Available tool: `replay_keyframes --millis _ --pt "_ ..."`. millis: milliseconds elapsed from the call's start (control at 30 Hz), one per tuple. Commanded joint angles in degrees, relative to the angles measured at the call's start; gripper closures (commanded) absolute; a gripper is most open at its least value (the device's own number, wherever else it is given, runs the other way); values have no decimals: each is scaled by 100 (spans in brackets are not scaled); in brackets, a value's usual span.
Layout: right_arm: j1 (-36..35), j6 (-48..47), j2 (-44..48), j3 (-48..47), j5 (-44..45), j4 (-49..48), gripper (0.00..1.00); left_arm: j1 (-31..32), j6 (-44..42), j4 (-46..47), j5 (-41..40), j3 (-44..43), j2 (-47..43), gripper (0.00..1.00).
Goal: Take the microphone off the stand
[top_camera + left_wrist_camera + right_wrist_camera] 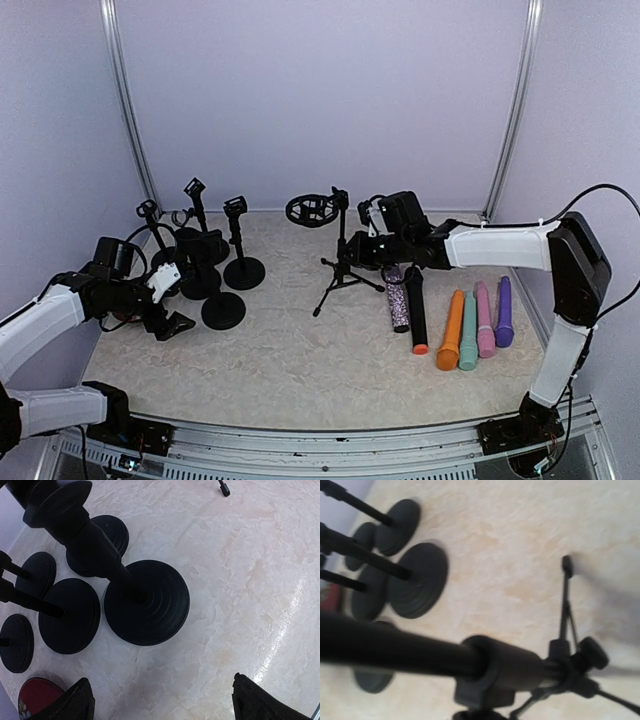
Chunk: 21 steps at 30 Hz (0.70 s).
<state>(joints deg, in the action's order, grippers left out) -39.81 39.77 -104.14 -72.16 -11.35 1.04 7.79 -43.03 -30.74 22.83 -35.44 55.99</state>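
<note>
A black tripod stand (341, 256) with a ring mount (310, 210) stands mid-table, and the ring looks empty. My right gripper (363, 250) is at the stand's pole and appears shut on it. In the right wrist view the pole (395, 650) and its collar (495, 672) cross the lower half of the frame, blurred, and my fingers barely show. Several microphones lie to the right: a glitter one (397, 298), a black one (415, 308), an orange one (451, 330), a teal one (469, 332), a pink one (484, 318) and a purple one (504, 312). My left gripper (170, 322) is open and empty, low over the table (165, 705).
Several black round-base stands (222, 300) cluster at the left, close ahead of my left gripper (146, 602). A red round thing (35, 695) lies by my left finger. Walls close off the back and both sides of the table.
</note>
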Motion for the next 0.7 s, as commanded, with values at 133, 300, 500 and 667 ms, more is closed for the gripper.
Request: replay_keyframes --millis 133,300,500,667 --pt "-683 -1244 -228 -613 2139 1171 100 -50 -114 -116 162 -186 45 7" --pt "-806 -1504 -170 -658 2468 1111 100 -59 -101 -214 205 -268 105 7" --pt "-644 -974 410 0 1715 386 65 -52 -105 -312 324 -342 105 7" --pt "-150 394 890 1080 454 -803 51 -49 -92 -406 452 -440 129 7"
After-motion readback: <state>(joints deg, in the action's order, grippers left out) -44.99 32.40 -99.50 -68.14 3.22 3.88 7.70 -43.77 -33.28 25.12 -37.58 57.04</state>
